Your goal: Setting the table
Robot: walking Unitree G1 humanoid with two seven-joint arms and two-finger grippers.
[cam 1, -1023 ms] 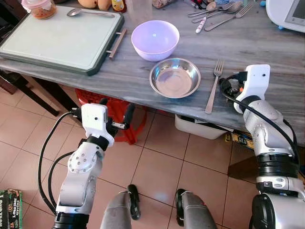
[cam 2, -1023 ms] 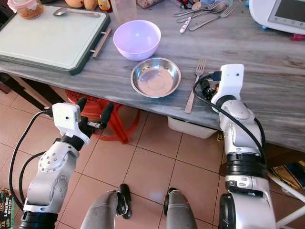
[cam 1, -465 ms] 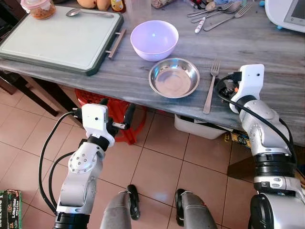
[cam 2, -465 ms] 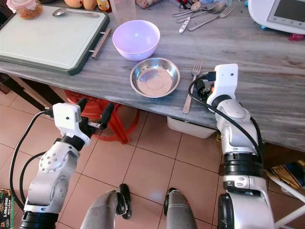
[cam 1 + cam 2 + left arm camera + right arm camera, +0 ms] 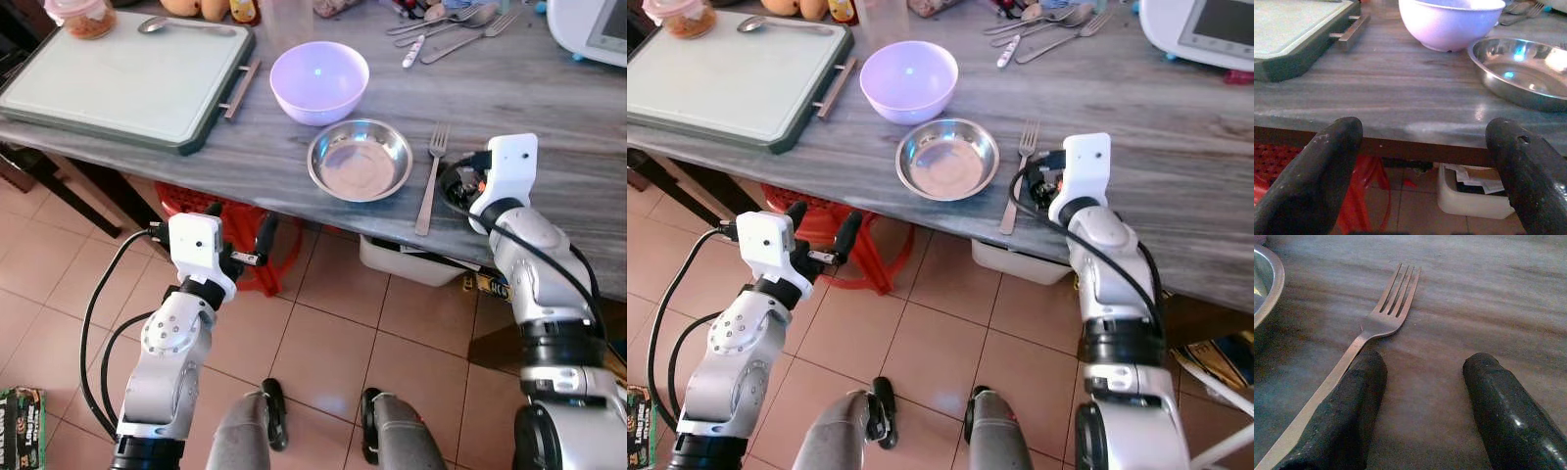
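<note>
The right claw [image 5: 1418, 406] rests low over the grey stone table [image 5: 549, 98] with its fingers spread and nothing between them. The silver metal fork [image 5: 1376, 328] lies just outside one finger, its handle running alongside and its tines pointing ahead, away from the claw. Beyond the fork sits the shallow steel dish [image 5: 360, 160], empty, with an empty lilac plastic bowl [image 5: 318, 80] behind it. The left claw [image 5: 1427, 166], also spread, hangs in front of the table edge, farther from the fork.

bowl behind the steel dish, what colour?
Light purple bowl; clearest in the left eye view.

Bright even daylight, sharp head views, glints on steel bowl [image 5: 360, 160], dimmer soft-focus wrist views
</note>
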